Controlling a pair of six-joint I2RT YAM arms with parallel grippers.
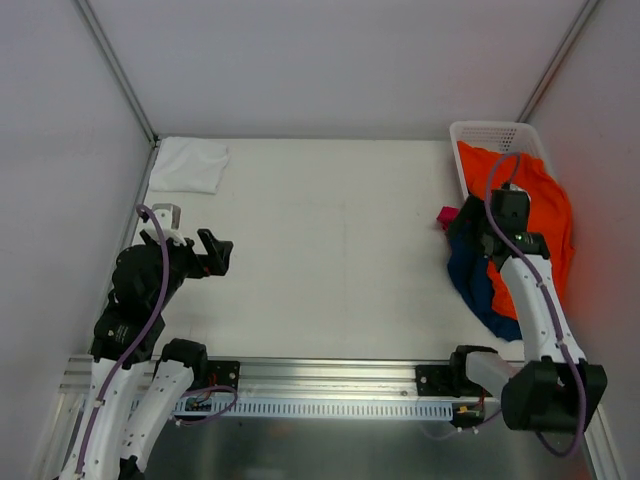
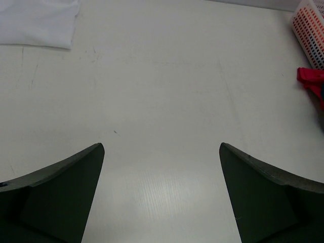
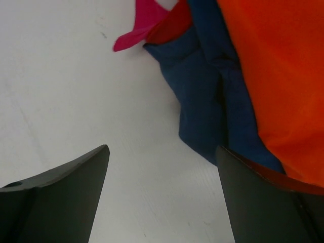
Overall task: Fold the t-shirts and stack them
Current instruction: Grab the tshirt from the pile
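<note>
While left end effector point(image 2: 162, 147), right end effector point(image 3: 162, 148) gape empty | orange t-shirt point(image 1: 545, 200) overlies navy t-shirt point(image 1: 470, 270) by basket point(image 1: 490, 130)

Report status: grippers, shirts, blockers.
Left gripper open over table; right gripper open beside navy shirt. White shirt folded far left; orange, pink heaped with navy at basket. Nothing in the way.

This looks like a robot lab, not a home. A bare white table point(image 1: 330, 250) sits between plain white walls point(image 1: 330, 60) with thin metal posts point(image 1: 115, 65). The left arm point(image 1: 135, 300) and the right arm point(image 1: 535, 300), with purple cables point(image 1: 163, 272), are bolted to a metal rail point(image 1: 330, 375).
</note>
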